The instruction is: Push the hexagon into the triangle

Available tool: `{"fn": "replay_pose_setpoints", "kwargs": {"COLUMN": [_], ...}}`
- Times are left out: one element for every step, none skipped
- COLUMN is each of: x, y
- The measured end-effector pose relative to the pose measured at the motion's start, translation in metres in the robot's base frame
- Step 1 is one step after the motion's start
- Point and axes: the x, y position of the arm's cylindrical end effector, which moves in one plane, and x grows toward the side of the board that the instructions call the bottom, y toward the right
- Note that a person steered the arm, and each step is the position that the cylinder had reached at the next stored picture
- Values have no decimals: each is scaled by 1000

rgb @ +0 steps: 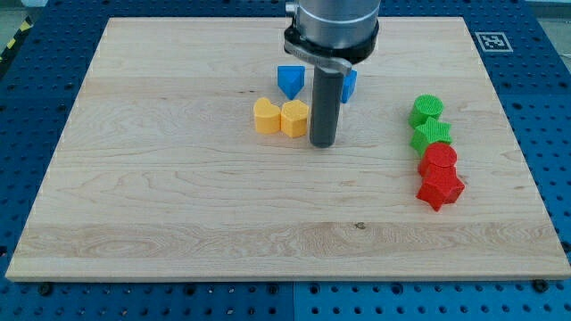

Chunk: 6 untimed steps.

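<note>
The yellow hexagon [295,118] sits on the worktop [161,196] a little above the middle, touching the yellow heart [266,116] on its left in the view. The tip [322,144] stands just beside the hexagon, on its right and slightly lower. The blue triangle [290,81] lies near, directly toward the view's top from the hexagon, with a small gap between them. So the tip is on the wrong side: I judge that it must go around to the bottom edge of the hexagon and push upward. Another blue block [349,85] is partly hidden behind the rod; its shape I cannot tell. There is no gripper here, only the rod, so nothing opens or closes.
</note>
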Motion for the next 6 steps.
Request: {"fn": "replay_pose_setpoints", "kwargs": {"x": [20,-6,-25,-31,-43,-40], "y": [-10,-29,-28,-27,-27,-25]}}
